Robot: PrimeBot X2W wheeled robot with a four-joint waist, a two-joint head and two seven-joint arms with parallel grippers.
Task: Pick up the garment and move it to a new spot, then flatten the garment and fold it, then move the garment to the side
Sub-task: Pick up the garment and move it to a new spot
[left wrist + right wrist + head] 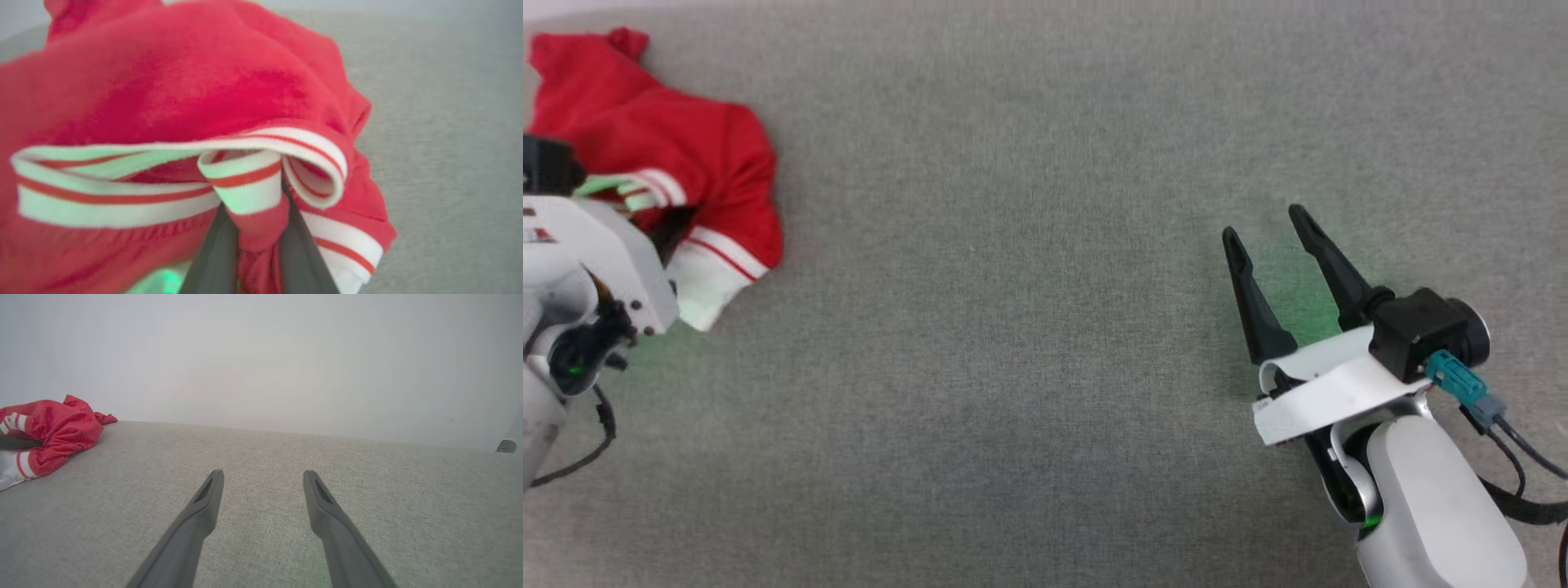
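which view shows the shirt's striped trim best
Left wrist view: striped trim close up, a fold pinched in the left gripper. Head view hides part behind the arm; right wrist view shows it small.

The garment (686, 155) is a red shirt with white sleeves and red-and-white striped bands. It lies bunched up in a heap near the far left corner of the grey surface (1045, 327).

a grey woven fabric surface (1013, 367) spreads wide, softly lit; beyond its far edge stands a plain pale wall (261, 355), with a small grey fitting (506, 446) at that edge.
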